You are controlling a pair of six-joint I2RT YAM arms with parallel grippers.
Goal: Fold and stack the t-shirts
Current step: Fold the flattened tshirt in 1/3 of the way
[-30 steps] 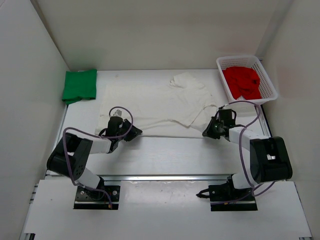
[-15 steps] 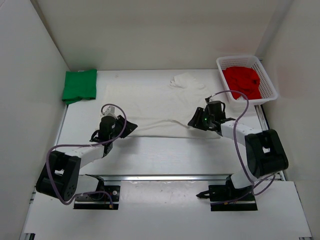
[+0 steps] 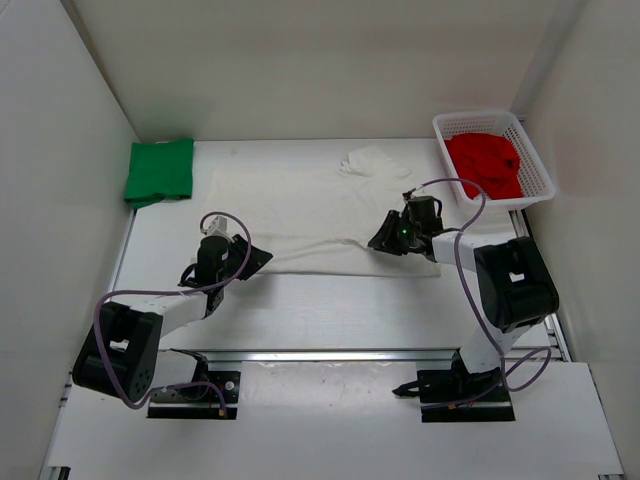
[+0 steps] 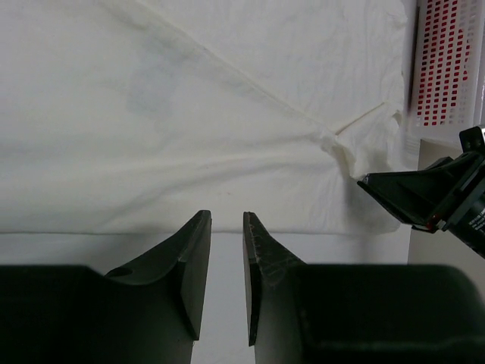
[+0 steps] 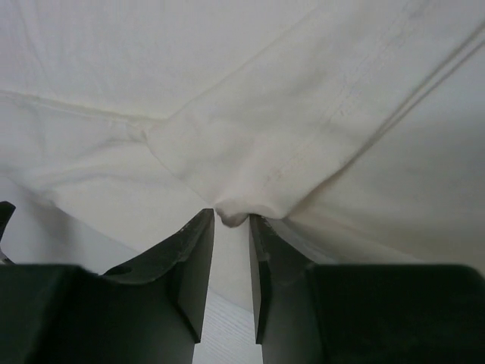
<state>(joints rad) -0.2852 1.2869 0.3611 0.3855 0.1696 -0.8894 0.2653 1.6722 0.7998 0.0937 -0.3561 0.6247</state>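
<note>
Top external view: the green t-shirt lies folded at the far left corner of the counter. Next, our left pincer sits at the near hem of the off-white t-shirt, which is spread flat mid-counter. Its jaws stand narrowly apart with nothing between them. We judge that closing there could miss the hem or nip only one layer. Our right pincer is closing on a small pucker of that shirt's right side, only at the very tips. So shallow a bite may slip on lifting and leave the fold lopsided. The red t-shirt lies in the basket at far right.
</note>
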